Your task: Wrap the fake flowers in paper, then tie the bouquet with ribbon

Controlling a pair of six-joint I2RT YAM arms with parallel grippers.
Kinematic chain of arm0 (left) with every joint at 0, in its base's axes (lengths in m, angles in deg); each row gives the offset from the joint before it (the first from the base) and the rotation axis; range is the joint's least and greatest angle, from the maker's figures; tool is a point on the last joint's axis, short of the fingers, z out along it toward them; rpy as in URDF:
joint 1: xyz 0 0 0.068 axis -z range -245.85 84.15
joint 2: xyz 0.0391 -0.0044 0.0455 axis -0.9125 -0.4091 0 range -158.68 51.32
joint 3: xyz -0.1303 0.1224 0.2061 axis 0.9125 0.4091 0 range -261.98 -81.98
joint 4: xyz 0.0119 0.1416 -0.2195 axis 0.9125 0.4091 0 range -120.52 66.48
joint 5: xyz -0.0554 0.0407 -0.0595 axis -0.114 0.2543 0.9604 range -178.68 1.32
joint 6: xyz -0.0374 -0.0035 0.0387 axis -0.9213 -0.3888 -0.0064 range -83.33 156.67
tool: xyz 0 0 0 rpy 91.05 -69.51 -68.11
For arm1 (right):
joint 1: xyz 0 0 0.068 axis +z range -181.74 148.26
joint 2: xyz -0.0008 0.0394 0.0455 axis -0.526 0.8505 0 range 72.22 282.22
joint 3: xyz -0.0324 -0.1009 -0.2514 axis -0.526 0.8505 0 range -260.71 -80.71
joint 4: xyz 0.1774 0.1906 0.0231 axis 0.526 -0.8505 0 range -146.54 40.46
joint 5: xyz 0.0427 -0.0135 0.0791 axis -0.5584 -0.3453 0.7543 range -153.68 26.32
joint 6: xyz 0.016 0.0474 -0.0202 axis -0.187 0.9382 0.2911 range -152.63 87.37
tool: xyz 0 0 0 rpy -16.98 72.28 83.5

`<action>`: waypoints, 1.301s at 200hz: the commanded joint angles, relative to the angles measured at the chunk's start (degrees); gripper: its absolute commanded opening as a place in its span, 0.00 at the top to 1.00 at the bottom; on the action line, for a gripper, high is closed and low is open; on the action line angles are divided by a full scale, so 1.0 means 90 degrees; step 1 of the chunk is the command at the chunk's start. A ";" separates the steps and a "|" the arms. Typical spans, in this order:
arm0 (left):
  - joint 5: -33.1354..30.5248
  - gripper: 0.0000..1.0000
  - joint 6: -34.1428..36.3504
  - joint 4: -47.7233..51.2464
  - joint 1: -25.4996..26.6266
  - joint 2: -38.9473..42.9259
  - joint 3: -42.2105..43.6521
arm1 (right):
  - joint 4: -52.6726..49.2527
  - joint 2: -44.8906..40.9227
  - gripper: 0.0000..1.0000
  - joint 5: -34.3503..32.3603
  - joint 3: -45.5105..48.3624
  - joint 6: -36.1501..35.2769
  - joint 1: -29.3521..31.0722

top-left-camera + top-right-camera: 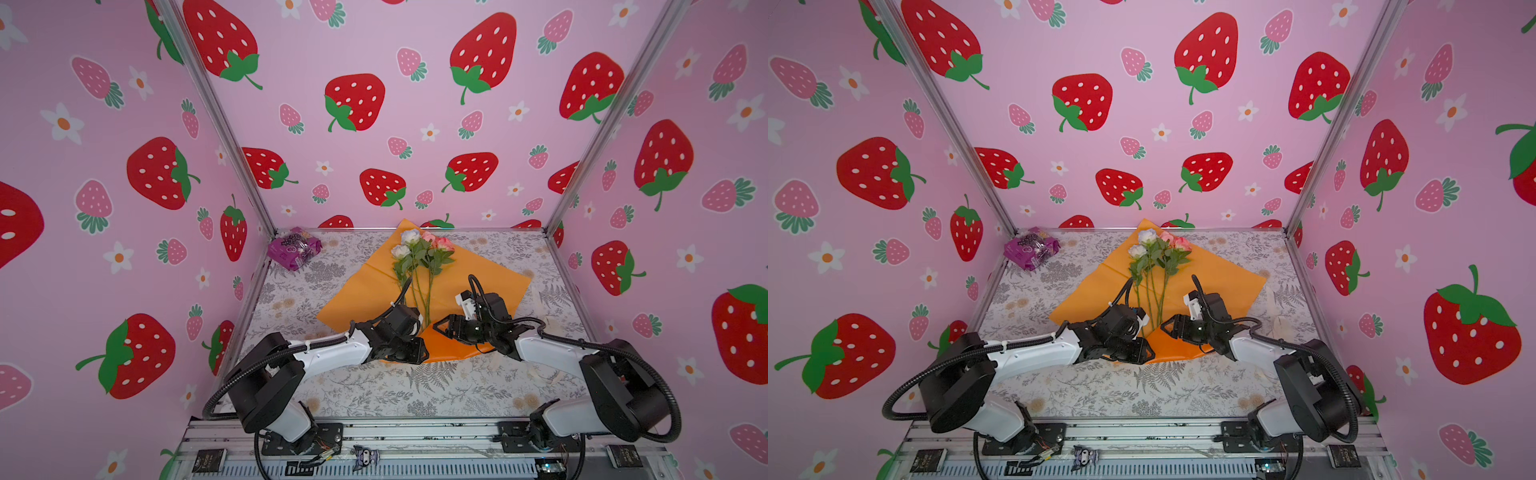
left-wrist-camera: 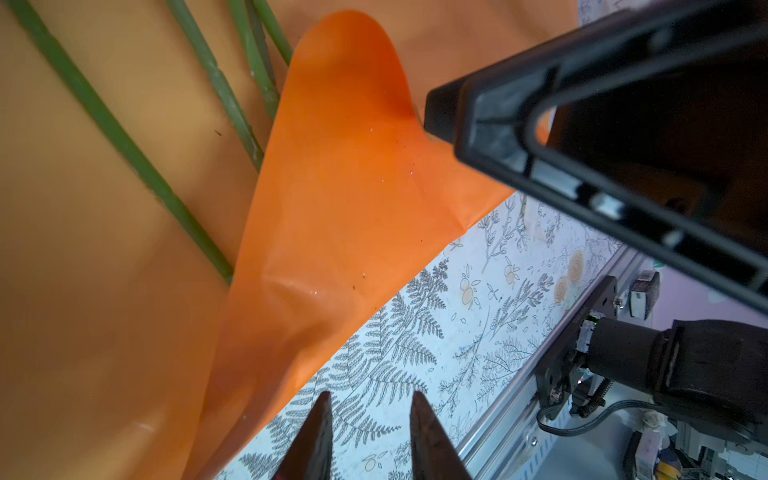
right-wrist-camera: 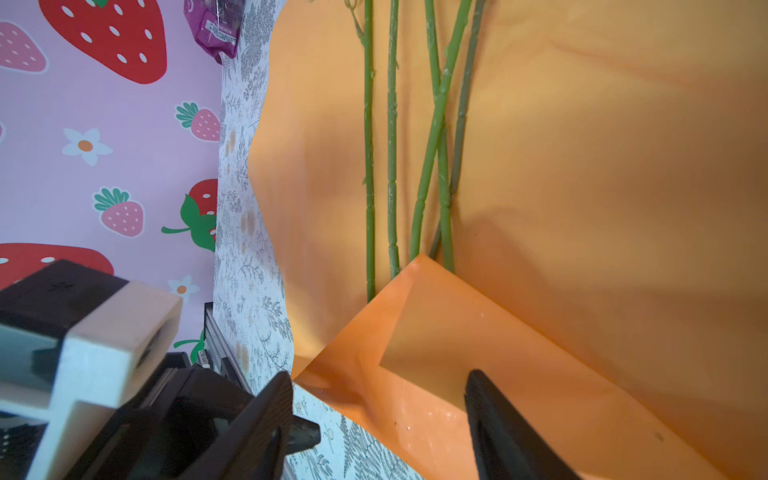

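While both top views take in the whole table (image 1: 374,395), with a purple packet (image 1: 294,248) in its far left corner, only the wrist views show the fingertips. The left gripper (image 2: 371,401) hangs over bare table just off the paper's near edge, its fingers (image 2: 320,436) a little apart with nothing between them. The bouquet (image 1: 419,253) lies mid-table on the orange wrapping paper (image 1: 357,295), with its blooms toward the far edge. Its stems (image 3: 390,166) run toward the grippers. The paper's near corner (image 2: 345,187) is folded up over the stem ends. The right gripper (image 3: 380,374) is spread wide astride that fold. Open table lies in front and on both sides. In both top views the fold hides the stem ends.
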 commanded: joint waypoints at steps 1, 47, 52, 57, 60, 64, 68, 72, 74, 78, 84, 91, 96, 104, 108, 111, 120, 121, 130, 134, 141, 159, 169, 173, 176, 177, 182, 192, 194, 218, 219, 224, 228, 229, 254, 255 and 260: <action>-0.0181 0.67 -0.0085 -0.0169 0.0037 -0.0173 -0.0281 | 0.0237 0.0050 0.31 0.0165 -0.0081 -0.0018 -0.0062; -0.0868 0.69 -0.0473 0.0139 0.0018 -0.0387 -0.0062 | -0.0596 -0.0641 0.31 -0.0314 -0.0149 -0.0169 -0.0133; -0.0900 0.69 -0.0522 0.0119 0.0018 -0.0391 -0.0014 | -0.0746 -0.0754 0.31 -0.0433 -0.0165 -0.0213 -0.0131; -0.0934 0.69 -0.0567 0.0113 0.0018 -0.0385 0.0019 | -0.0971 -0.0869 0.31 -0.0540 -0.0178 -0.0280 -0.0131; -0.0944 0.69 -0.0603 0.0109 0.0018 -0.0379 0.0033 | -0.1091 -0.0939 0.31 -0.0605 -0.0196 -0.0317 -0.0133; -0.0957 0.69 -0.0630 0.0109 0.0016 -0.0377 0.0046 | -0.1260 -0.1022 0.31 -0.0673 -0.0212 -0.0377 -0.0132; -0.0955 0.69 -0.0653 0.0092 0.0018 -0.0374 0.0072 | -0.1414 -0.1114 0.31 -0.0758 -0.0230 -0.0439 -0.0132; -0.0955 0.69 -0.0680 0.0073 0.0013 -0.0383 0.0085 | -0.1567 -0.1192 0.31 -0.0828 -0.0241 -0.0494 -0.0131; -0.0955 0.69 -0.0689 0.0063 0.0017 -0.0383 0.0097 | -0.1623 -0.1249 0.31 -0.0872 -0.0247 -0.0517 -0.0133; -0.0955 0.69 -0.0702 0.0059 0.0016 -0.0382 0.0106 | -0.1759 -0.1338 0.31 -0.0920 -0.0237 -0.0551 -0.0132; -0.0966 0.69 -0.0738 0.0050 0.0013 -0.0385 0.0108 | -0.1948 -0.1477 0.31 -0.0998 -0.0224 -0.0597 -0.0133; -0.0960 0.69 -0.0761 0.0049 0.0006 -0.0399 0.0111 | -0.2121 -0.1641 0.31 -0.1057 -0.0196 -0.0648 -0.0131; -0.0958 0.69 -0.0783 0.0056 -0.0001 -0.0401 0.0108 | -0.2201 -0.1758 0.31 -0.1073 -0.0167 -0.0669 -0.0133; -0.0956 0.69 -0.0816 0.0048 -0.0001 -0.0429 0.0108 | -0.2339 -0.1940 0.31 -0.1057 -0.0097 -0.0674 -0.0134; -0.0955 0.70 -0.0834 0.0045 -0.0004 -0.0440 0.0100 | -0.2398 -0.2040 0.31 -0.1052 -0.0058 -0.0676 -0.0135; -0.0955 0.70 -0.0846 0.0042 -0.0010 -0.0440 0.0098 | -0.2452 -0.2120 0.31 -0.1061 -0.0038 -0.0696 -0.0136; -0.0950 0.70 -0.0883 0.0041 -0.0016 -0.0458 0.0099 | -0.2587 -0.2316 0.31 -0.1091 0.0030 -0.0715 -0.0139; -0.0953 0.70 -0.0887 0.0045 -0.0014 -0.0460 0.0103 | -0.2601 -0.2340 0.31 -0.1091 0.0035 -0.0717 -0.0140; -0.0955 0.70 -0.0925 0.0033 -0.0020 -0.0469 0.0098 | -0.2697 -0.2513 0.31 -0.1083 0.0101 -0.0668 -0.0141; -0.0955 0.70 -0.0941 0.0039 -0.0021 -0.0472 0.0100 | -0.2702 -0.2596 0.31 -0.1059 0.0145 -0.0640 -0.0143; -0.0974 0.70 -0.0972 0.0054 -0.0021 -0.0467 0.0105 | -0.2716 -0.2709 0.31 -0.0989 0.0200 -0.0608 -0.0146; -0.1002 0.71 -0.1027 0.0098 -0.0034 -0.0475 0.0121 | -0.3004 -0.3010 0.31 -0.1135 0.0252 -0.0560 -0.0145; -0.1006 0.71 -0.1055 0.0134 -0.0050 -0.0485 0.0117 | -0.3075 -0.3153 0.31 -0.1196 0.0299 -0.0509 -0.0149; -0.1022 0.71 -0.1065 0.0152 -0.0055 -0.0497 0.0118 | -0.3086 -0.3205 0.31 -0.1211 0.0311 -0.0489 -0.0146; -0.1023 0.71 -0.1080 0.0168 -0.0059 -0.0499 0.0117 | -0.3105 -0.3217 0.31 -0.1241 0.0302 -0.0480 -0.0143; -0.1033 0.71 -0.1083 0.0172 -0.0060 -0.0500 0.0122 | -0.3123 -0.3216 0.31 -0.1259 0.0299 -0.0473 -0.0142; -0.1038 0.71 -0.1111 0.0200 -0.0060 -0.0510 0.0118 | -0.3192 -0.3215 0.31 -0.1368 0.0285 -0.0449 -0.0143; -0.1035 0.71 -0.1140 0.0215 -0.0065 -0.0538 0.0123 | -0.3310 -0.3456 0.32 -0.1573 0.0282 -0.0437 -0.0149; -0.1038 0.71 -0.1143 0.0215 -0.0061 -0.0541 0.0121 | -0.3338 -0.3475 0.33 -0.1585 0.0267 -0.0461 -0.0150; -0.1034 0.73 -0.1100 0.0367 -0.0079 -0.0526 0.0057 | -0.4248 -0.4024 0.38 -0.2526 0.0055 -0.0816 -0.0197; -0.1033 0.73 -0.1098 0.0374 -0.0074 -0.0518 0.0058 | -0.4222 -0.4054 0.39 -0.2497 0.0078 -0.0831 -0.0198; -0.1053 0.73 -0.1096 0.0381 -0.0072 -0.0487 0.0076 | -0.4014 -0.4197 0.41 -0.2308 0.0213 -0.0888 -0.0211; -0.1067 0.73 -0.1103 0.0377 -0.0072 -0.0460 0.0098 | -0.3797 -0.4288 0.45 -0.2068 0.0347 -0.0904 -0.0217; -0.1069 0.73 -0.1109 0.0369 -0.0076 -0.0461 0.0103 | -0.3772 -0.4298 0.46 -0.1995 0.0365 -0.0905 -0.0223; -0.1051 0.72 -0.1035 0.0380 -0.0088 -0.0418 0.0071 | -0.2645 -0.3610 0.74 -0.0727 0.0855 -0.0758 -0.0210; -0.1047 0.72 -0.1026 0.0391 -0.0089 -0.0425 0.0060 | -0.2645 -0.3610 0.74 -0.0727 0.0855 -0.0758 -0.0210; -0.1039 0.72 -0.0992 0.0436 -0.0089 -0.0422 0.0033 | -0.2673 -0.3362 0.77 -0.0658 0.0822 -0.0861 -0.0207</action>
